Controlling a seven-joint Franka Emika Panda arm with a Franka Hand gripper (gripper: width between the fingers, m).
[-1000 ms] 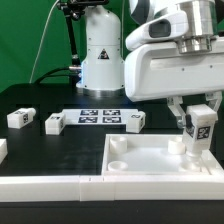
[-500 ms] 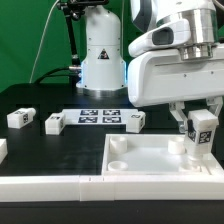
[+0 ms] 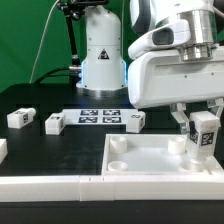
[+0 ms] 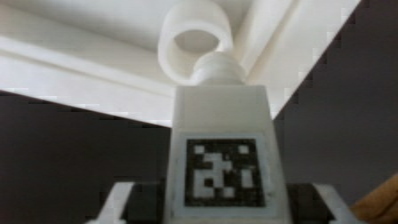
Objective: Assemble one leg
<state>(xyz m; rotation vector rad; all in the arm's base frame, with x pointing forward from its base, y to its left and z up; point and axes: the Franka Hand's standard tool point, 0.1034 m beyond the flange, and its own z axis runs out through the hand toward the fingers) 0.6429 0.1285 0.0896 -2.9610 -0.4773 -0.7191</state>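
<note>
My gripper (image 3: 202, 128) is shut on a leg (image 3: 203, 134), a small white block with a black-and-white tag, held upright over the near right corner of the large white square piece (image 3: 150, 157). In the wrist view the leg (image 4: 222, 140) fills the middle between my fingers (image 4: 134, 200), and its tip points at a round corner hole (image 4: 196, 42) of the square piece. Whether the tip touches the hole I cannot tell. Three more legs (image 3: 20, 117) (image 3: 54, 123) (image 3: 134, 121) lie on the black table.
The marker board (image 3: 98, 117) lies flat behind the square piece. Long white rails (image 3: 60, 185) run along the near edge. The robot's white base (image 3: 100, 55) stands at the back, before a green backdrop.
My gripper with the leg has shifted toward the exterior view's right and slightly down, closer over the square piece's near right corner.
</note>
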